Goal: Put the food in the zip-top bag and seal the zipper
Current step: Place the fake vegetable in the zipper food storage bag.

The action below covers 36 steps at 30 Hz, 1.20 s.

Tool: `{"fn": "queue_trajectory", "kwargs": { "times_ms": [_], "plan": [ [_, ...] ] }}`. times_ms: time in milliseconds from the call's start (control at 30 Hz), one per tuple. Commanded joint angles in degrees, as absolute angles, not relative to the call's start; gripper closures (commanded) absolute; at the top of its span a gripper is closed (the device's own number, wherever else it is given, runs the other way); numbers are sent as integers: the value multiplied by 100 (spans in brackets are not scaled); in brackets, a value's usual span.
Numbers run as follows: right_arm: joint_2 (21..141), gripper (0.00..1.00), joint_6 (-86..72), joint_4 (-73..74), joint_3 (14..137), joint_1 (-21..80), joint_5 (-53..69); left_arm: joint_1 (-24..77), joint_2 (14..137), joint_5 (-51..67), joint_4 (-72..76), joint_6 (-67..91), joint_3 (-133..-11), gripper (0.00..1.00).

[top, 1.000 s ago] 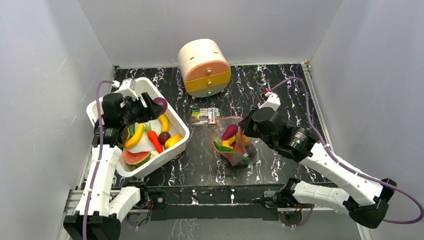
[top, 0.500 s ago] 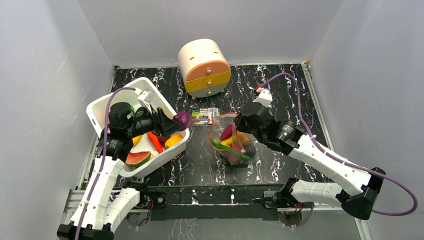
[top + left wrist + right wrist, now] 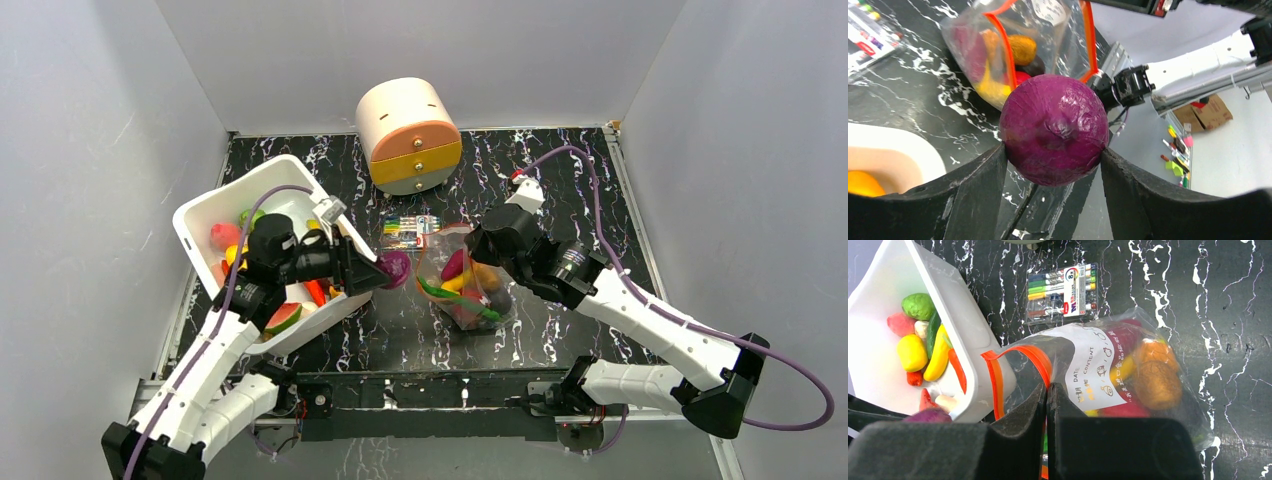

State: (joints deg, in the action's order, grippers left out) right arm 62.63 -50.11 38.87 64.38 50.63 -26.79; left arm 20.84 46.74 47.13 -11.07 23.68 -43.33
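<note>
My left gripper [image 3: 385, 270] is shut on a round purple toy vegetable [image 3: 1054, 129], held above the table between the white bin [image 3: 195, 215] and the zip-top bag [image 3: 458, 280]. The clear bag's mouth with its red-orange zipper [image 3: 1005, 55] stands open toward the purple piece. My right gripper [image 3: 1046, 390] is shut on the bag's mouth edge beside the zipper [image 3: 1040, 362] and holds it up. The bag holds purple, yellow, orange, red and green food. More food [image 3: 923, 340] lies in the bin: banana, carrot, green and red pieces.
A flat pack of coloured pens [image 3: 410, 231] lies just behind the bag. A round cream and orange drawer unit [image 3: 408, 135] stands at the back. White walls close in the black marbled table [image 3: 560, 180] on three sides.
My left gripper has carried the purple piece out of the bin and rightward toward the bag's mouth. My right gripper has shifted slightly left, keeping hold of the bag's mouth.
</note>
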Motion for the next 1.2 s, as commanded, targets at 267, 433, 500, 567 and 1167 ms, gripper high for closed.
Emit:
{"fn": "queue_trajectory", "kwargs": {
  "times_ms": [267, 433, 500, 567, 1167],
  "plan": [
    [6128, 100, -5105, 3530, 6642, 5062, -2663, 3383, 5244, 3962, -88, 2602, -4040, 56],
    [5985, 100, -5109, 3333, 6474, 5063, -2465, 3759, 5766, 3671, 385, 2551, -4072, 56],
    [5932, 100, -5130, 3303, 6390, 5063, -2413, 3879, 6001, 3616, 480, 2522, -4145, 57],
    [5881, 100, -5153, 3307, 6324, 5062, -2380, 4000, 6172, 3484, 576, 2498, -4190, 57],
    [5644, 100, -5179, 3197, 6255, 5062, -1893, 4271, 6264, 2029, 533, 2421, -4463, 58]
  ]
}}
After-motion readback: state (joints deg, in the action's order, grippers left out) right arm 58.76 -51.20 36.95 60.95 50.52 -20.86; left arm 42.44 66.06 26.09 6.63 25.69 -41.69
